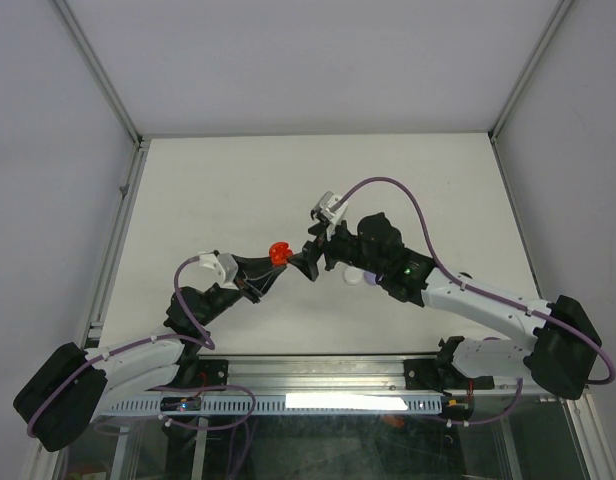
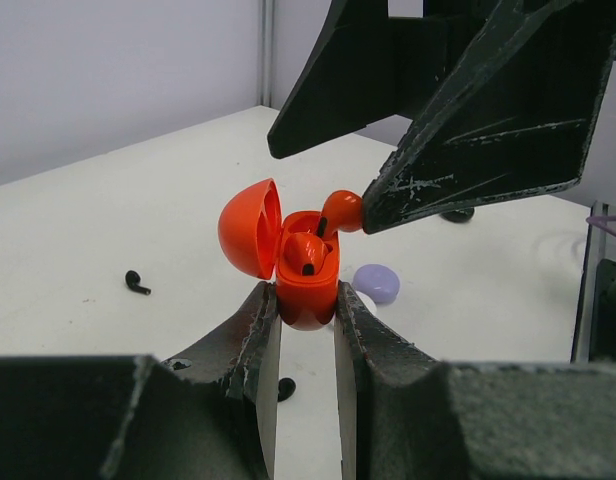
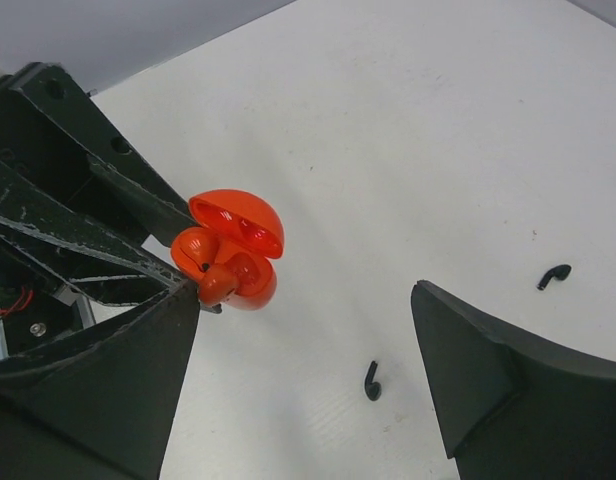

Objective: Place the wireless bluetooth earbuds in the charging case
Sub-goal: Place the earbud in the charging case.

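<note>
Clamping the open red case (image 2: 306,288), the left pincer (image 2: 305,305) holds it while the spread-apart right pincer (image 3: 306,292) should next push the red earbud (image 2: 341,210) fully in.

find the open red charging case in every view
top external: red case at centre, between the two arms' tips.
left wrist: centre, clamped in the left tool.
right wrist: left of centre.
shared landmark: that left tool, dark, at the case's base.
</note>
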Controlling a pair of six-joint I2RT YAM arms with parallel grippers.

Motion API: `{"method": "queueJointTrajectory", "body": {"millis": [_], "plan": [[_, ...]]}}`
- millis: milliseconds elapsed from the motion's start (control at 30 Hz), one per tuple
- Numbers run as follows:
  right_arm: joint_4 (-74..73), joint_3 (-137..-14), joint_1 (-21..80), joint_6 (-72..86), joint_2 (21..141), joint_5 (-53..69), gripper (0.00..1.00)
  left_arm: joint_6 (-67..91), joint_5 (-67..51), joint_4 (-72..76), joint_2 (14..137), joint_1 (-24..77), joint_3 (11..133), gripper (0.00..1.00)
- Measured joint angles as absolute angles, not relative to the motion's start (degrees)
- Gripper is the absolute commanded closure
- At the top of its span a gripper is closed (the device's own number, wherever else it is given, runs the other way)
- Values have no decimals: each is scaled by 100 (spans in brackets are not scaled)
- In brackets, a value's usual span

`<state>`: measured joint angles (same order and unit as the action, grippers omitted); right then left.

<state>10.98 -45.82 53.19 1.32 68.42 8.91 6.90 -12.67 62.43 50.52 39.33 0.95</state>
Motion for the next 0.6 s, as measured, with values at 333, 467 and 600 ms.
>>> {"method": "queueJointTrajectory", "body": {"millis": [333,467,600], "plan": [[648,-4582,5323,-165,6799,322,11,690,-1264,6316,5022,3933,95,100],[558,-4582,5299,-165,6785,172,10,687,-1361,6351,5024,3933,95,100],[379,-4593,5172,-167,6726,432,10,685,-1393,6346,5033,3933,95,100]]}}
